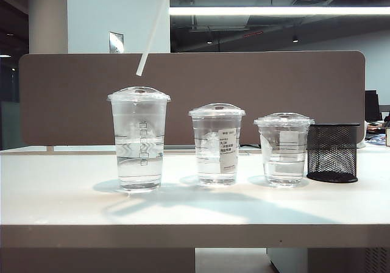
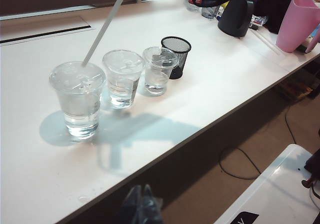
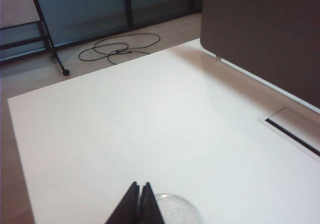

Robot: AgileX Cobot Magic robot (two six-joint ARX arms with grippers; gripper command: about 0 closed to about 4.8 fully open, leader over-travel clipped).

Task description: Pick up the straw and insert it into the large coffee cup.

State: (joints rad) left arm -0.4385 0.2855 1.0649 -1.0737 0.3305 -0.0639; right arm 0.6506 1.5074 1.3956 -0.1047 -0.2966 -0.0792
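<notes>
White bench (image 1: pixel 61 187) runs across the front of the exterior view, and on it, nearest of the task's things, stands the large coffee cup (image 1: pixel 139 140), upright, domed lid on, partly filled with clear liquid. Everything else is placed from that cup.

The left gripper (image 2: pixel 142 206) sits well back from the cup, off the near bench edge and low. It appears only as a dim blur at the rim of its own view, so I cannot tell whether its jaws are parted or pressed together. Nothing shows between them.

Above the cup hangs the straw (image 1: pixel 152 32). Its lower end is over the lid, apart from it, roughly over the middle of the dome. Its long axis is tilted, not plumb, with the top leaning toward the side where the other cups stand and running out of the picture. The right gripper (image 3: pixel 140 201) is directly over the cup, whose lid dome peeks out just past its fingertips. Its jaws are clenched tight. The straw itself is hidden in that view, but since it runs up into the right arm in the left wrist view, I judge it pinched there. The right arm is plainly the nearer one. The coming move turns on bringing the tip down onto the lid's opening.

Beside the cup stand the medium cup (image 1: pixel 216 145), then the short cup (image 1: pixel 283 150), then a black mesh pot (image 1: pixel 332 153). Behind the cup rises a brown divider panel (image 1: pixel 274 84).
</notes>
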